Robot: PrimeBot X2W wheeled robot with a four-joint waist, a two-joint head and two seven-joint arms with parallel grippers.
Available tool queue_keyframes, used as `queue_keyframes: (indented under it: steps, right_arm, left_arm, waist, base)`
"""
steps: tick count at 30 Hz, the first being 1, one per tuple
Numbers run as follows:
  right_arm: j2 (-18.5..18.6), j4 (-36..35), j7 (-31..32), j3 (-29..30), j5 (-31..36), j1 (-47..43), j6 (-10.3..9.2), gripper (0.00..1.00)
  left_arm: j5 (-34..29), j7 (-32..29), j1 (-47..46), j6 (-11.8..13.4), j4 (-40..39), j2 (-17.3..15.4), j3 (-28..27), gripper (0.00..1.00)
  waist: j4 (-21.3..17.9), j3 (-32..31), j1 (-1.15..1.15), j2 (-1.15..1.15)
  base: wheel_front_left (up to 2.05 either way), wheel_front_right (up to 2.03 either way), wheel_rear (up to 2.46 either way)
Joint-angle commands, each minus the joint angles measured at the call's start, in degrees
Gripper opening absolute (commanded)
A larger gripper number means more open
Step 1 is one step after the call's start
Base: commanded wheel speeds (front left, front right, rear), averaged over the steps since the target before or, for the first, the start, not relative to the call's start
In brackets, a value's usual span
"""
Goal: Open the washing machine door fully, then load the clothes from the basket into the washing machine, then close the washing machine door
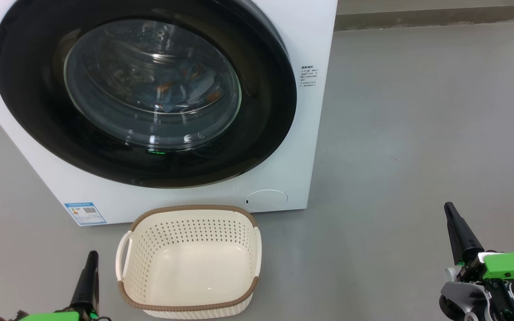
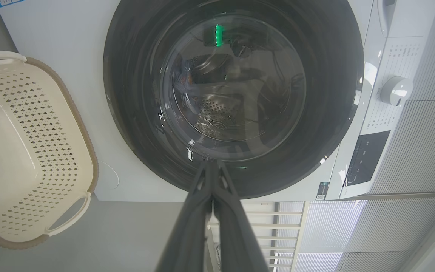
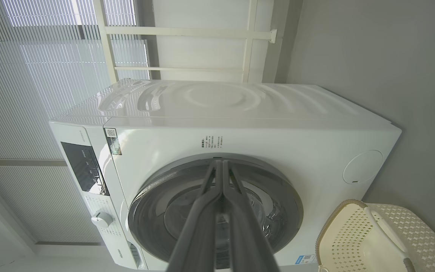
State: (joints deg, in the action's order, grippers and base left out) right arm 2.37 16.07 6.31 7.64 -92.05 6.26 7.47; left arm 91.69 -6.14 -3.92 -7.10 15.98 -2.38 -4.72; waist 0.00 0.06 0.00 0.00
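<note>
The white washing machine (image 1: pixel 315 111) stands ahead with its black-rimmed round door (image 1: pixel 38 116) closed flat against the front. Through the glass bowl I see the light blue clothes (image 1: pixel 185 87) with orange-brown figures lying in the drum. The cream basket (image 1: pixel 190 263) sits on the floor just before the machine, with nothing in it. My left gripper (image 1: pixel 92 255) is shut, low at the basket's left side. My right gripper (image 1: pixel 449 207) is shut, off to the right over bare floor. The left wrist view faces the door (image 2: pixel 134 113); the right wrist view shows the machine (image 3: pixel 278 143) and basket (image 3: pixel 391 241).
Grey floor (image 1: pixel 417 133) spreads to the right of the machine. A wall base (image 1: pixel 435 18) runs along the far right. The machine's control panel and knob (image 2: pixel 395 90) are visible, with window blinds (image 3: pixel 32 75) and a white rail (image 3: pixel 187 32) behind the machine.
</note>
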Motion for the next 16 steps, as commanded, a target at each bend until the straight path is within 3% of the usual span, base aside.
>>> queue_keyframes:
  steps: [1, 16]
  right_arm:
    - [0.5, -1.8, 0.2, -1.0, 0.0, 0.3, 0.02, 0.00]
    - [0.5, -1.8, 0.2, -1.0, 0.0, 0.3, 0.02, 0.00]
  left_arm:
    - [0.4, -0.4, -2.6, -0.4, -1.7, -0.5, -1.9, 0.00]
    - [0.4, -0.4, -2.6, -0.4, -1.7, -0.5, -1.9, 0.00]
  waist:
    - [0.0, 0.0, 0.00, 0.00]
    - [0.0, 0.0, 0.00, 0.00]
  base:
    - [0.00, 0.00, 0.00]
    - [0.00, 0.00, 0.00]
